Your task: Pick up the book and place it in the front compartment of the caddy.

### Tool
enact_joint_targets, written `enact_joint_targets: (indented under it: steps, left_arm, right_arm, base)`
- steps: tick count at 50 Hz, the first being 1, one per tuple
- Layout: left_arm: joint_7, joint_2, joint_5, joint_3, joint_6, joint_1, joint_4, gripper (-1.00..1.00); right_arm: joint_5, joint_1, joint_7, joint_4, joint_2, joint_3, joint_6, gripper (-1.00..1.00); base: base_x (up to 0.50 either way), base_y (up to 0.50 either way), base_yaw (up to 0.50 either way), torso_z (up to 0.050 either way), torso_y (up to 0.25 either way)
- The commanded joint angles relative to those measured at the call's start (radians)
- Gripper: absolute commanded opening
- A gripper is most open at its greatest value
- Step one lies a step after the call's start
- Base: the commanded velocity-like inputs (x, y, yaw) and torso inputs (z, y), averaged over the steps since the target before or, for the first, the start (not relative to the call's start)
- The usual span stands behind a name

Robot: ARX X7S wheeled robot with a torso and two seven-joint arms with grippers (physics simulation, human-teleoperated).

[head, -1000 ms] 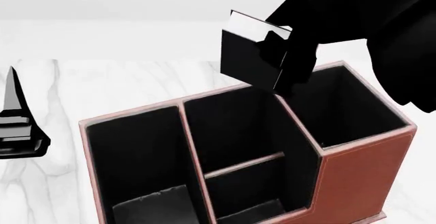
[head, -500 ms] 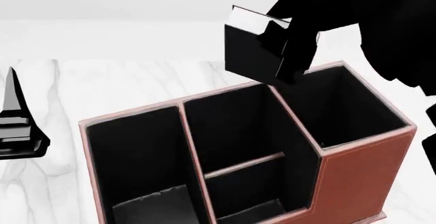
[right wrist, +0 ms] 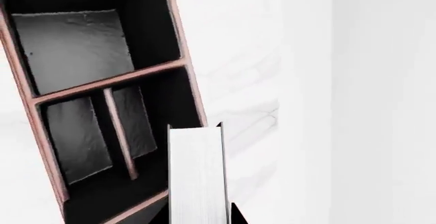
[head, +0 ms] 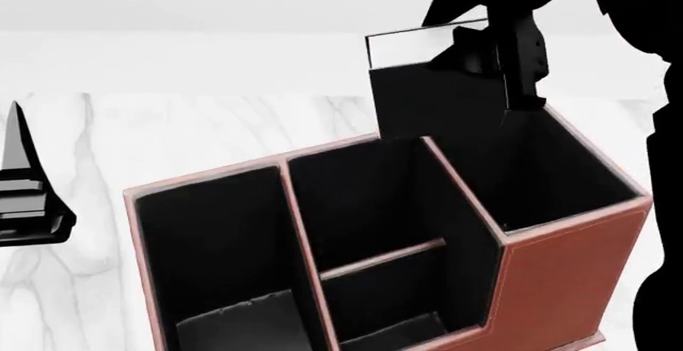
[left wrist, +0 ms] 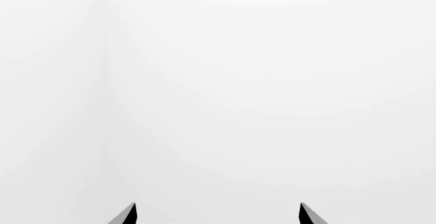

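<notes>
Head view shows the right pincer clamped on the book, holding it upright in the air above the far rim of the caddy, over the wall between the middle cells and the tall end cell. The front compartment holds nothing. The caddy stands on the white marbled surface. The left pincer hangs well apart at the left; its fingertips stand wide with nothing between them.
</notes>
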Motion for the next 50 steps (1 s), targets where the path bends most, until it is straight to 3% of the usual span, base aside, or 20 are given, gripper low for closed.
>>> enact_joint_targets:
  steps: [1, 30, 39, 41, 50]
  left_arm:
    - [0.017, 0.016, 0.024, -0.013, 0.017, -0.003, -0.014, 1.0]
    - [0.01, 0.013, 0.026, -0.004, 0.034, 0.01, -0.023, 1.0]
    - [0.009, 0.011, 0.021, -0.003, 0.027, -0.001, -0.022, 1.0]
    - [0.008, 0.011, 0.019, -0.005, 0.027, -0.001, -0.022, 1.0]
    - [0.006, 0.006, 0.016, -0.01, 0.029, 0.0, -0.022, 1.0]
  right_arm:
    - [-0.073, 0.02, -0.139, 0.048, -0.034, 0.097, -0.169, -1.0]
    - [0.347, 0.044, -0.154, 0.048, -0.071, -0.28, -0.305, -1.0]
    - [0.607, 0.049, -0.154, 0.048, -0.078, -0.539, -0.335, -1.0]
    - [0.723, 0.049, -0.155, 0.048, -0.083, -0.655, -0.355, -1.0]
    - [0.684, 0.024, -0.154, 0.048, -0.084, -0.614, -0.322, -1.0]
  base:
    - [0.0, 0.0, 0.0, 0.0, 0.01]
    - [0.0, 0.0, 0.0, 0.0, 0.001]
    - [0.0, 0.0, 0.0, 0.001, 0.001]
    - [0.0, 0.0, 0.0, 0.0, 0.0]
    - [0.0, 0.0, 0.0, 0.0, 0.001]
